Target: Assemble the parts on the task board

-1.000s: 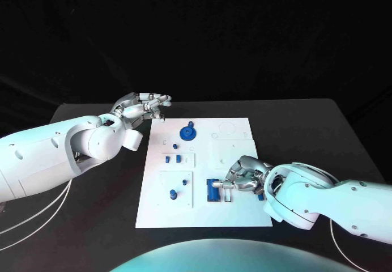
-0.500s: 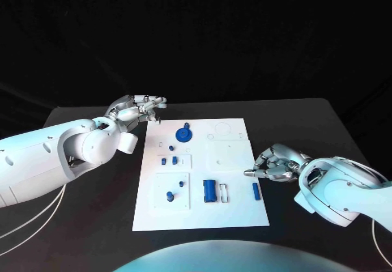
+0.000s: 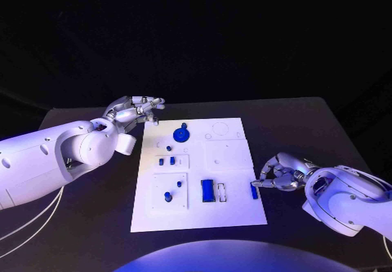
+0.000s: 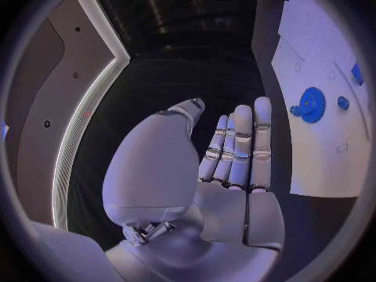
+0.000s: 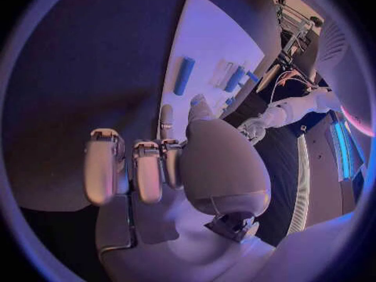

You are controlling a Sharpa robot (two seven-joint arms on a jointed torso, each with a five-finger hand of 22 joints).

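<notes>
Dim violet-blue light washes the scene, the background black. The task board [image 3: 233, 170] stands out brightest. Both wrist views bend straight edges at their rims; light perhaps comes from above.

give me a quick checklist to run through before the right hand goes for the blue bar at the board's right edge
1. Right hand free to grasp: ok, it holds nothing and its fingers are curled beside the board.
2. Blue bar reachable: ok, it lies flat near the right edge of the task board, close to the right hand's fingertips.
3. Bar clear of neighbours: ok, a bare gap separates it from the blue block.
4. Left hand out of the way: ok, it hovers off the board's far left corner with fingers spread, holding nothing.
5. Blue gear seated: cannot tell from these views.
6. Where the bar belongs: cannot tell.
</notes>
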